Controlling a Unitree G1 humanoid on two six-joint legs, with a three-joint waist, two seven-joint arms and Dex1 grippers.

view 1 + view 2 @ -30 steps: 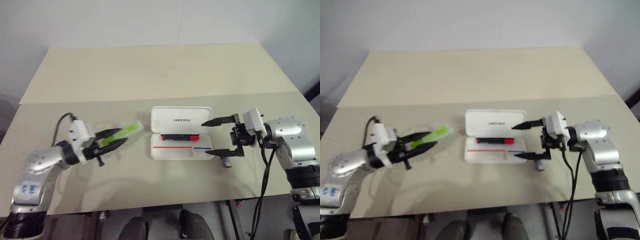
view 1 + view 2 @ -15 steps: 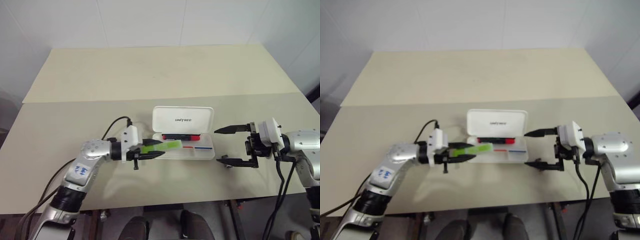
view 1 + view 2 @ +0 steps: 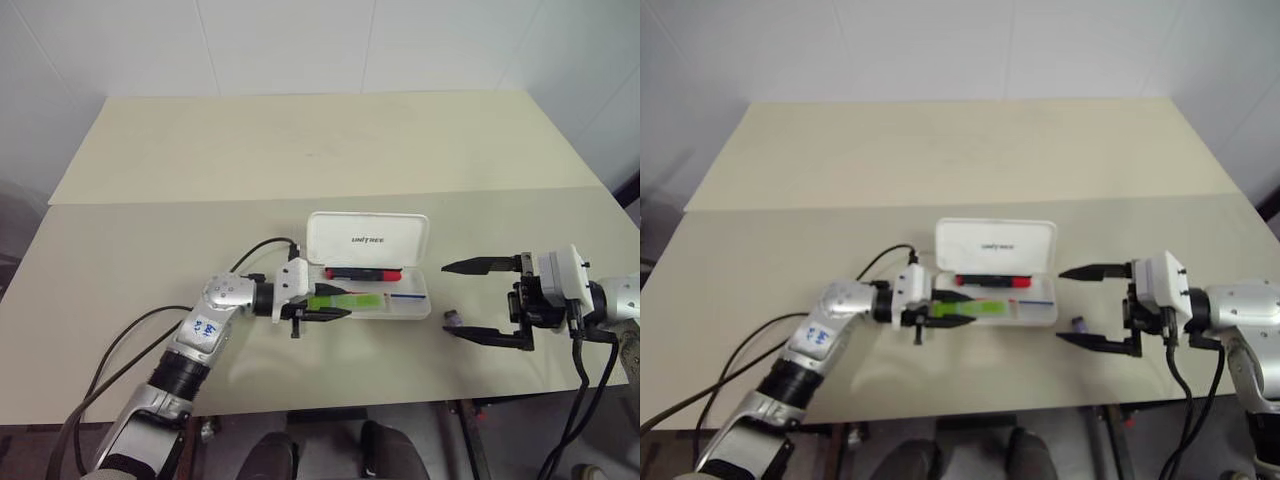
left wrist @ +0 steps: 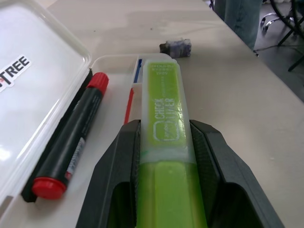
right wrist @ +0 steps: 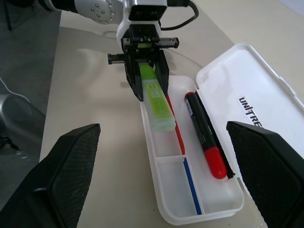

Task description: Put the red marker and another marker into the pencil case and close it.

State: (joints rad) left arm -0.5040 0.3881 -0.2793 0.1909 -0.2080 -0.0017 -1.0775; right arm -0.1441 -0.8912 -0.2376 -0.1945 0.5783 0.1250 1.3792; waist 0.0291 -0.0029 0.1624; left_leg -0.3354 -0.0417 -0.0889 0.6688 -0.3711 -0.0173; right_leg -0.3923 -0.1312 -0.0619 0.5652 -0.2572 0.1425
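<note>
Since the earlier frame, the left gripper [image 3: 335, 306] had carried the highlighter [image 3: 345, 300] from left of the case [image 3: 368, 262] to over its open tray; the right gripper [image 3: 472, 300] had withdrawn toward the desk's [image 3: 300, 160] right edge. The left arm reached rightward, nearly level, fingers [image 4: 216, 156] clamped on the flat green highlighter. The right fingers [image 5: 61, 161] stood wide apart, empty. The red marker [image 5: 205, 134] lay in the white plastic tray along the hinge.
</note>
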